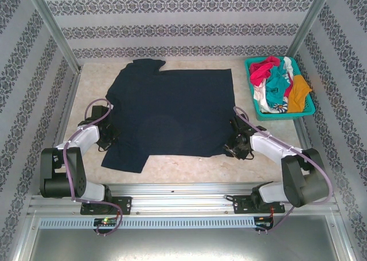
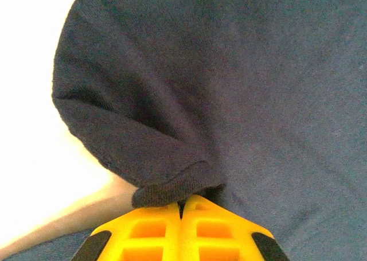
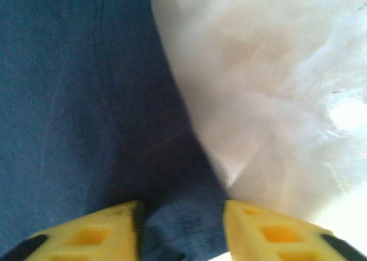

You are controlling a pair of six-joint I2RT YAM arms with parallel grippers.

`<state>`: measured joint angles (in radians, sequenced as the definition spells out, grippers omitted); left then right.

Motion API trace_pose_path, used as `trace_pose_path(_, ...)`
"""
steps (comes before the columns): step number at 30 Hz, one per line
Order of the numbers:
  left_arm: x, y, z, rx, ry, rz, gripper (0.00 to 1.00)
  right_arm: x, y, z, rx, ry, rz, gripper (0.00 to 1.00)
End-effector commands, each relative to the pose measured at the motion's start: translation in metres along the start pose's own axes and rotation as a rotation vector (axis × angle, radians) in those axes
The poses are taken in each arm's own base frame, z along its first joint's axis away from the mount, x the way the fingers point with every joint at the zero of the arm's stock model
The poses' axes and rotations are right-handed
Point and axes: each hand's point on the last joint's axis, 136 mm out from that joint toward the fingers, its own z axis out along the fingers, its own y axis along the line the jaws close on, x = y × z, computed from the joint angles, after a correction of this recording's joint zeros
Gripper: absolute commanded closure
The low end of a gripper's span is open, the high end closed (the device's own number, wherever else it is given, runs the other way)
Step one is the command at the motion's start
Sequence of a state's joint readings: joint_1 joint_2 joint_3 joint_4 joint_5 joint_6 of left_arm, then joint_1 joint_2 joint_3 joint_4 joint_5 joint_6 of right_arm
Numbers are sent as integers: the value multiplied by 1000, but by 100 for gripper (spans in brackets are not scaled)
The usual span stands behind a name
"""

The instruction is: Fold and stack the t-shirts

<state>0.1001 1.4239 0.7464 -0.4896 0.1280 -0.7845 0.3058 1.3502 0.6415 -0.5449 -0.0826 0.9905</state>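
One navy t-shirt [image 1: 172,112] is seen spread flat across the middle of the desk [image 1: 189,169], well apart from the one teal basket [image 1: 251,89] at the upper right, in which crumpled shirts [image 1: 281,83] of four colours (red-pink, teal, white, mustard) are heaped. The left fingers [image 2: 178,210] are pressed together on a hem fold at its left edge. The right fingers [image 1: 232,148] are open at its lower right corner.
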Motion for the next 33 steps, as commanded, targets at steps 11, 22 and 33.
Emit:
trace_pose_path(11, -7, -3, -8, 6, -12, 22, 100, 22, -33, -13, 180, -44, -60, 47)
trace_pose_path(22, -3, 2, -4, -11, 3, 32, 100, 12, -34, -8, 157, -56, -27, 52)
trace_pose_path(33, -2, 2, -2, -9, 5, 31, 100, 14, -23, 6, 137, -2, -43, 57)
